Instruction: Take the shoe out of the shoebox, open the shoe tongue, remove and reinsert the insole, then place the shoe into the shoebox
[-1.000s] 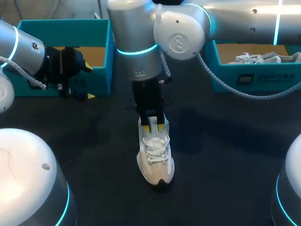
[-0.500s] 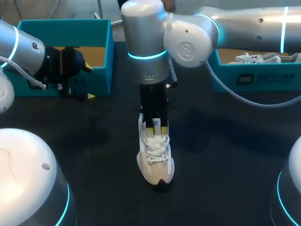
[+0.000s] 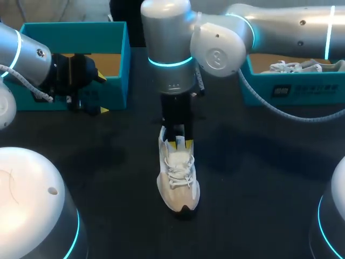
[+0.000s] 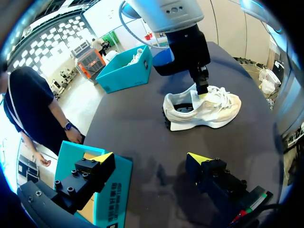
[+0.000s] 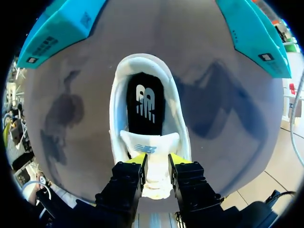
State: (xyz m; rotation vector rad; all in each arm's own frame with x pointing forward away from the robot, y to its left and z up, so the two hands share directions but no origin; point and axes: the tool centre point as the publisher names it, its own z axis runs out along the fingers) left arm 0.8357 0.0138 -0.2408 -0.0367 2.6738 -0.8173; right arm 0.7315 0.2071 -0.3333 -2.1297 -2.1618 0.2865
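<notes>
A white shoe (image 3: 178, 181) stands on the dark table, its toe toward the near edge. My right gripper (image 3: 178, 142) comes down on it from above and is shut on the shoe tongue (image 5: 149, 144), holding it up over the laces. Behind the tongue, the black insole (image 5: 144, 107) lies inside the shoe (image 5: 147, 76). My left gripper (image 3: 99, 94) hangs open beside the left teal shoebox (image 3: 70, 32), well apart from the shoe. In the left wrist view the left gripper (image 4: 151, 158) is empty, with the shoe (image 4: 204, 111) ahead of it.
A second teal box (image 3: 291, 86) at the back right holds another white shoe (image 3: 302, 66). The left shoebox's wall (image 4: 111, 190) lies under one left finger. Dark table surface surrounds the shoe on all sides.
My right arm's wrist has shifted a little to the right, its gripper staying on the tongue. The shoe and the left arm have kept their places.
</notes>
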